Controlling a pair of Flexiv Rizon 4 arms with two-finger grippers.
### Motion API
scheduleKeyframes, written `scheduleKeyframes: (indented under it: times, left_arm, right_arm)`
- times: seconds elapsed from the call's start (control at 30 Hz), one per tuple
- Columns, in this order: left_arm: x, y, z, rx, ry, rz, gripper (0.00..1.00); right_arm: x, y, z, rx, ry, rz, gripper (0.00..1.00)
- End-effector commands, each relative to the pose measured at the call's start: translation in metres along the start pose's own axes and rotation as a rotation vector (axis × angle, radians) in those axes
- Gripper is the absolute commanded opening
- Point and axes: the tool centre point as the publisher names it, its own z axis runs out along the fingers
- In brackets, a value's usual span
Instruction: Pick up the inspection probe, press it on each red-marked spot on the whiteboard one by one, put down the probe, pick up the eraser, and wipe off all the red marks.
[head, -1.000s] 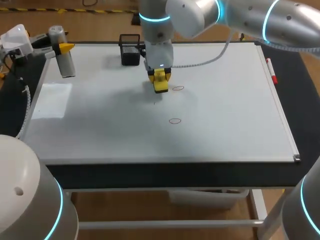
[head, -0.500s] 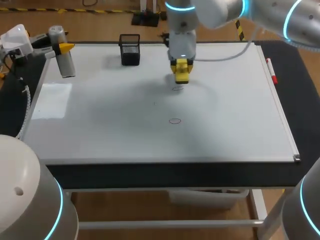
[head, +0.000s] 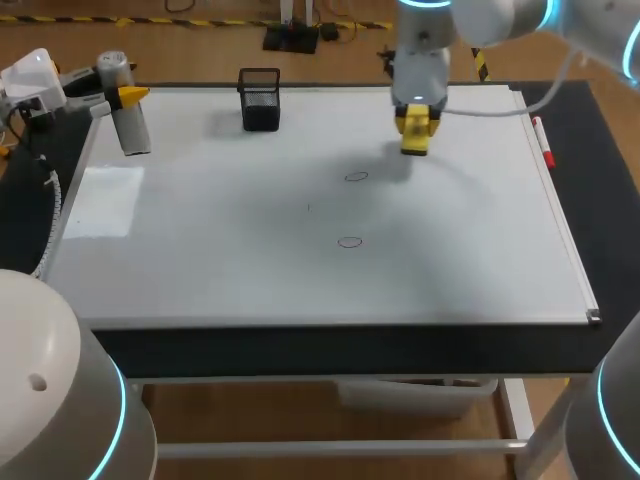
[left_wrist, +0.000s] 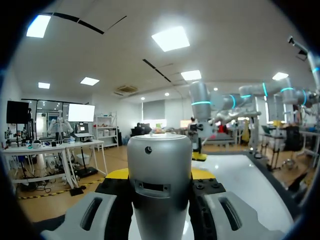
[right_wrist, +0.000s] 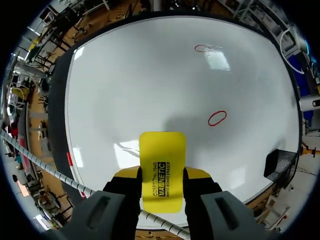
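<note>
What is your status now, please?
Right claw shut on eraser, over whiteboard. Left claw shut on probe. Two red marks unwiped. Black mesh cup apart from marks.

Eraser over whiteboard's back right, marks at centre; holder back left, marker right edge

Whiteboard: smooth, glossy white, soft glare patches; thin pale metal-look frame.
Counter: matt black, at 9 and 3 o'clock of whiteboard.
Probe: grey cylinder, satin metallic sheen, clamped in left tool.
Eraser: smooth yellow plastic, low sheen, pinched in right tool.
Tool fingers: matt yellow plastic over black backing.
Mesh basket, 11 o'clock on whiteboard: black wire mesh.
Marker, 3 o'clock edge: red plastic look.
Right arm: glossy silver shell.
</note>
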Motion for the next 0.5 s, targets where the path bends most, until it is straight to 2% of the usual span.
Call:
scheduleKeyframes:
  times: [0.03,0.5]
  left_arm:
    - [0.001,-0.001,0.0,-0.001,-0.002,0.001,0.0]
    - [0.001,-0.001,0.0,-0.001,-0.002,0.001,0.0]
  right_arm:
    - [0.043,-0.001,-0.003,0.001,-0.032,0.03,0.0]
    - [0.119,-0.007,0.007,-0.038,-0.039,0.188,0.0]
